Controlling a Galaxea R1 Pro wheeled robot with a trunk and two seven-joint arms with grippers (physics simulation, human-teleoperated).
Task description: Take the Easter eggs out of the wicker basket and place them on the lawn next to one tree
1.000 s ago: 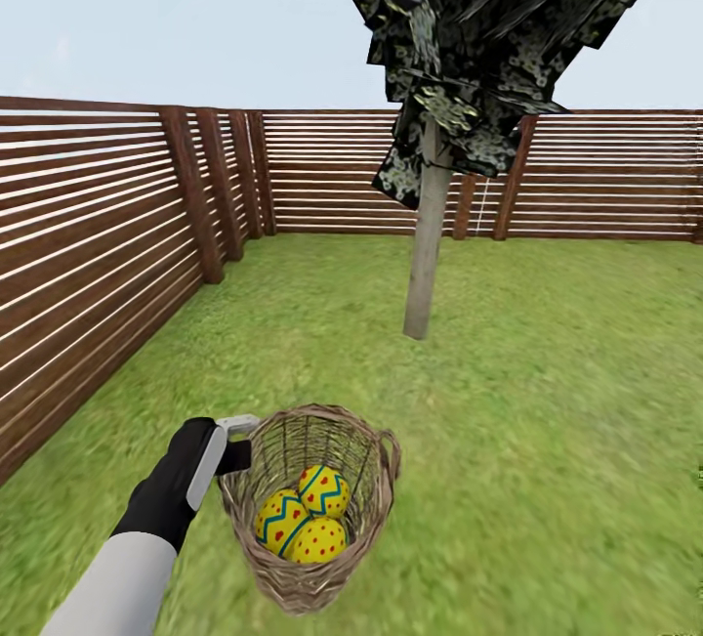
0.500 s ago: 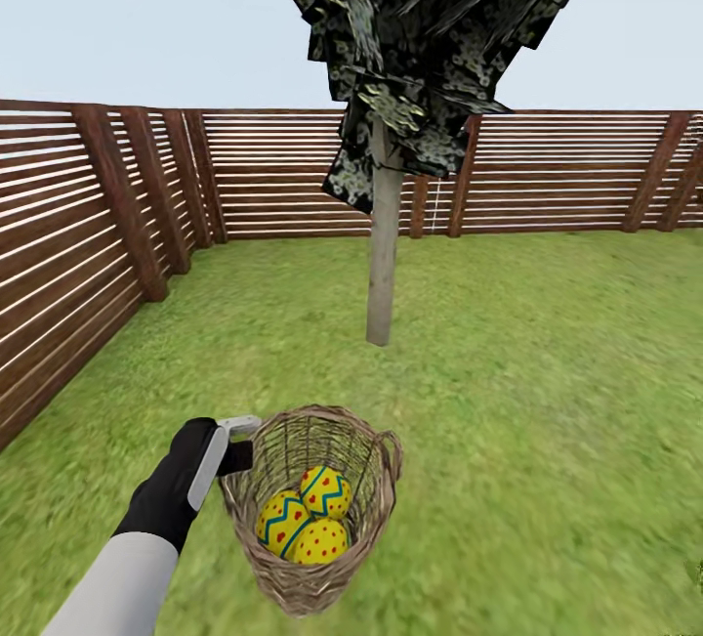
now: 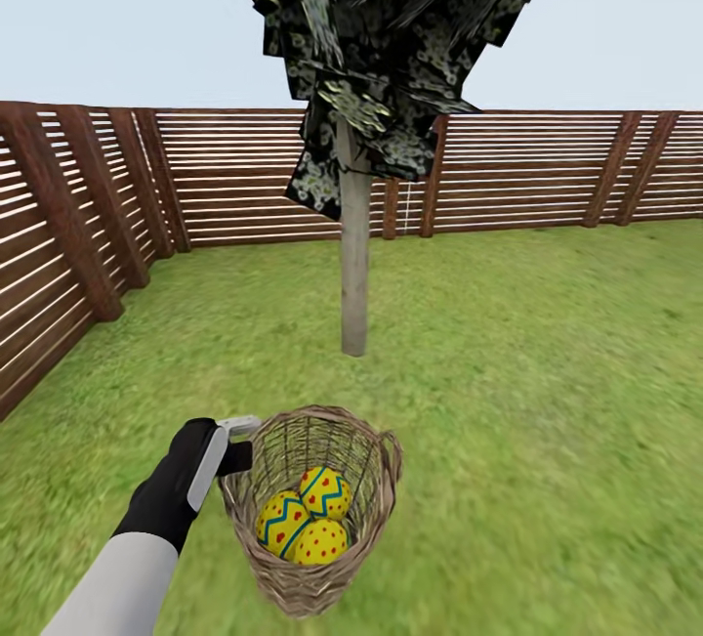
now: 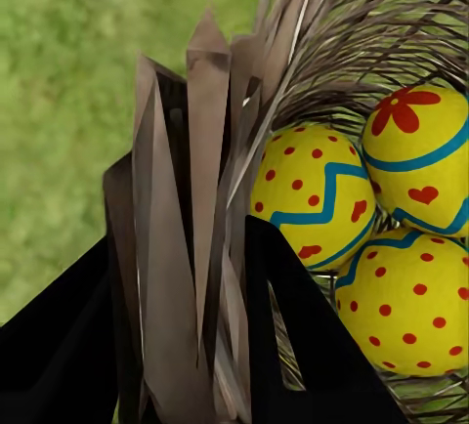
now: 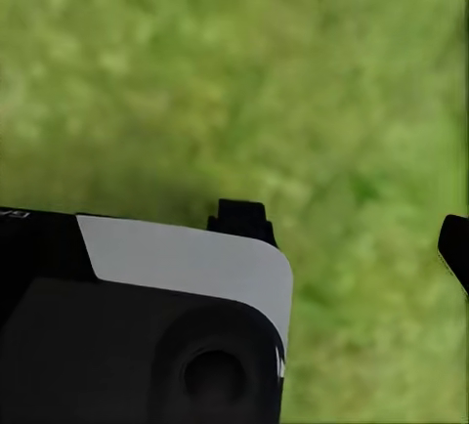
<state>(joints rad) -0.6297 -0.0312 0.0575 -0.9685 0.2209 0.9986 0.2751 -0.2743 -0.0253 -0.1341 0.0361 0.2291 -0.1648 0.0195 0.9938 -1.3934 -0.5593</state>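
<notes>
The three Easter eggs [image 3: 303, 519] lay clustered at the bottom of the wicker basket [image 3: 366, 480], touching one another: bright yellow shells, blue zigzag bands, red dots, two with red heart-like marks in the left wrist view. None was out yet.

The basket was bucket-shaped, woven of brown-tan twigs, open weave, a small loop handle at its 3 o'clock rim. It appeared to hang off the lawn [image 3: 547, 392], carried rather than resting; judged from the grip at its rim.

Left tool [image 3: 232, 441] was clamped on the basket rim at about 9 o'clock. In the left wrist view the twigs of the wall ran between the dark fingers [image 4: 293, 346], the eggs just beyond. Likely reason for this hold: bringing the whole basket to the tree saves three separate trips.

Right tool [image 5: 342, 238] pointed down at bare grass, jaws apart, nothing between them. Free hand, presumably kept for lifting the eggs out.

The tree [image 3: 353, 275], pale grey-beige trunk, dark blocky foliage flecked whitish-green, stood at 12 o'clock from the basket, some way off. Reddish-brown slat fence [image 3: 547, 167] closed the garden behind and at 9 o'clock.

Judgement: transport step, unloading not begun.
</notes>
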